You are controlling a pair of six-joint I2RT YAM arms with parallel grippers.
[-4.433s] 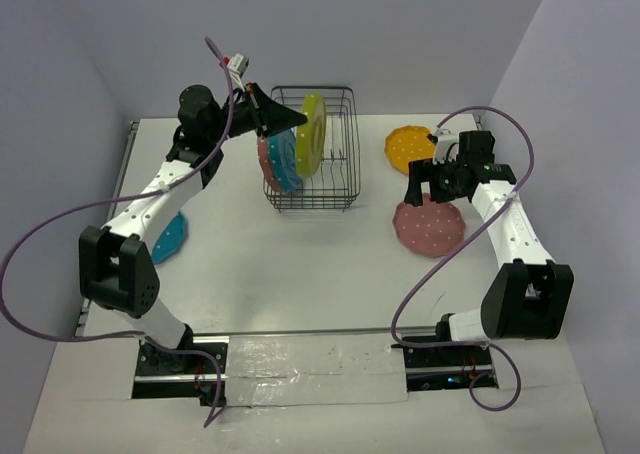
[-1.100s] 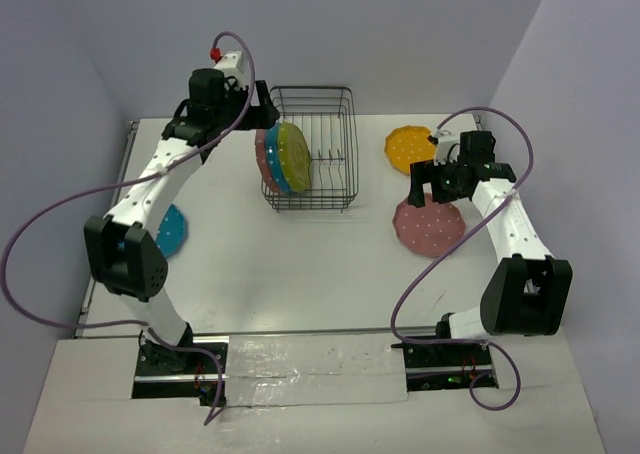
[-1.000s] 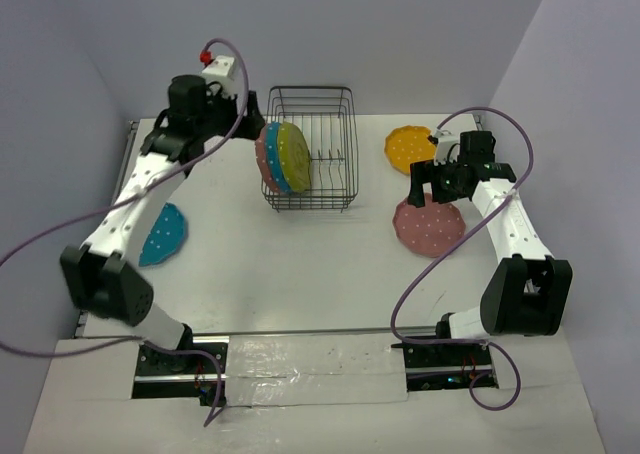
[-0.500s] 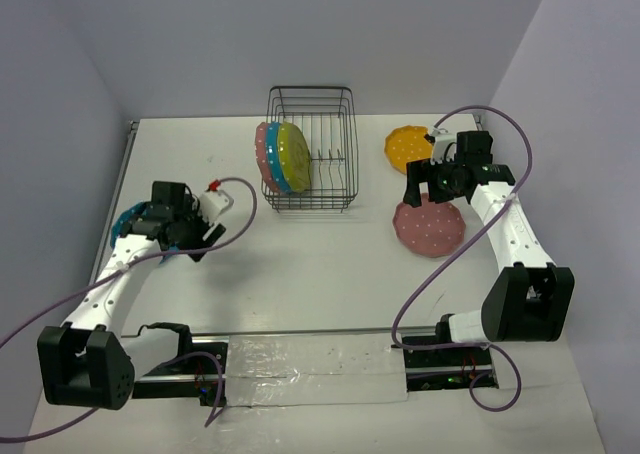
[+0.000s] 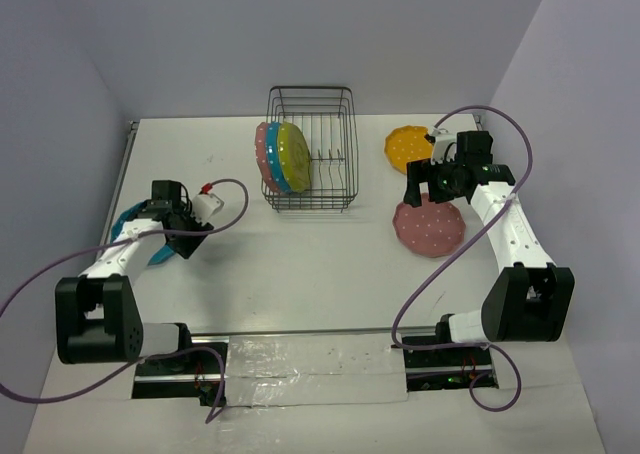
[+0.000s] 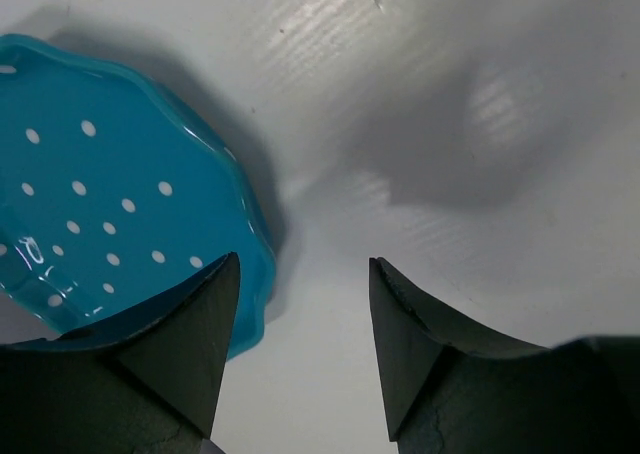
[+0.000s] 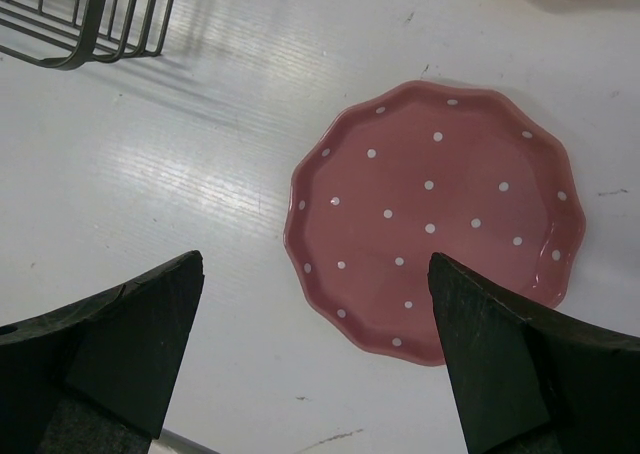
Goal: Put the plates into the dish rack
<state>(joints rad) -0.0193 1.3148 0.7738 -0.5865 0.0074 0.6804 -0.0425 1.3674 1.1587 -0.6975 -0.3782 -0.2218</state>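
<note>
"3 of 6 loaded, by my count. You?"

"Same. From the left: the loose teal plate (image 6: 110, 194) lies flat on the table (image 5: 300, 264) at 9 o'clock. The dish rack (image 5: 330, 159) at 12 o'clock holds the racked pink plate (image 5: 261, 152), the racked teal plate (image 5: 271, 166) and the yellow-green plate (image 5: 291, 156), on edge at its 9 o'clock end. The orange-yellow plate (image 5: 410, 146) at 2 o'clock and the loose pink plate (image 7: 430, 219) at 3 o'clock lie flat outside it. So 3 to go, I'd say."

"And the arms?"

"The left arm is folded low. Its left gripper (image 6: 303, 304) noses down at the loose teal plate's 3 o'clock edge, jaws parted, the rim in the gap, apparently not pinched yet. The right gripper (image 7: 315, 324) hovers above the loose pink plate, jaws spread wide, holding nothing."
</note>
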